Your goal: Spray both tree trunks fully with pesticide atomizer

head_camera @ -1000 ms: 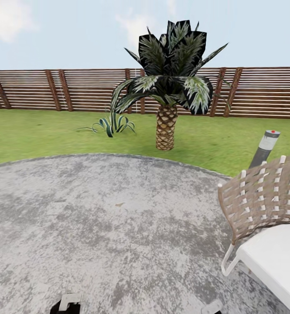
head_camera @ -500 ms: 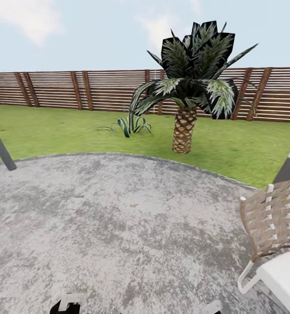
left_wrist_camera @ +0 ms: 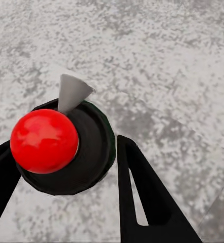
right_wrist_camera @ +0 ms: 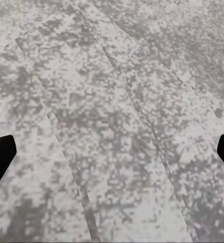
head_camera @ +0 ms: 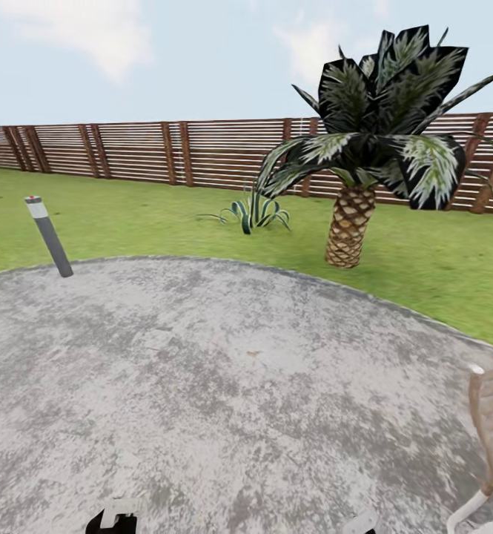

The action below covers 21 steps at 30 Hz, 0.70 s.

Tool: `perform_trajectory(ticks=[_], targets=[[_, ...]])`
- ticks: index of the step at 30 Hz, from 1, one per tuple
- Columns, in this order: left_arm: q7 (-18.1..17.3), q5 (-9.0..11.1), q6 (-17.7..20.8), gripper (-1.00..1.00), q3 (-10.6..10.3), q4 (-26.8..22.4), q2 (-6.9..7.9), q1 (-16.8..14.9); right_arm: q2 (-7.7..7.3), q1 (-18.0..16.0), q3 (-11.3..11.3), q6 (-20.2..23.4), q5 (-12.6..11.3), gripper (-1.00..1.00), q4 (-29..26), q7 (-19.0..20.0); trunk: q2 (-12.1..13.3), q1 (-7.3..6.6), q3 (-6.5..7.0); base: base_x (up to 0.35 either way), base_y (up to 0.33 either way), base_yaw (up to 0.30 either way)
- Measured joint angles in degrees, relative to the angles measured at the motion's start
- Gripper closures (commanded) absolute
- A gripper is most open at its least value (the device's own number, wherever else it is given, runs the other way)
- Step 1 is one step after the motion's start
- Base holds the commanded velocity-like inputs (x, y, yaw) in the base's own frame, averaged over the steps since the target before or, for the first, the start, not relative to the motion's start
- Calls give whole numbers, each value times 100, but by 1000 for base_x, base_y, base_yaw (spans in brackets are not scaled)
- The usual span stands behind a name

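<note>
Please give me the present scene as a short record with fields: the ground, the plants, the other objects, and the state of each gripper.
ground: grey paved circle, grass lawn around it
boundary: brown slat fence
plants: short palm; spiky plant beside it
other: grey bollard lamp; woven chair
left gripper: closed around the atomizer, red ball on top
right gripper: open, empty, over the paving

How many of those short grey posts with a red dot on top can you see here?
1. A single grey post leans at the paved circle's left edge, where it meets the lawn. Others may stand outside the head view.
</note>
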Motion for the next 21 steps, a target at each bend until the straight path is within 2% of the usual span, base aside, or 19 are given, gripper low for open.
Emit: perform_trajectory(ticks=[4,10,21], targets=[[1,27,-2,100,4,13,0,1,0,0,-4,1,-2,-100,0,-1,0,0,0,331,0,279],[-6,271,-16,100,5,26,3,3,0,0,-2,-1,-3,-100,4,0,0,0,0,334,0,279],[-12,308,-18,100,0,28,-8,4,0,0,-4,5,-6,-100,5,1,0,0,0,334,0,279]])
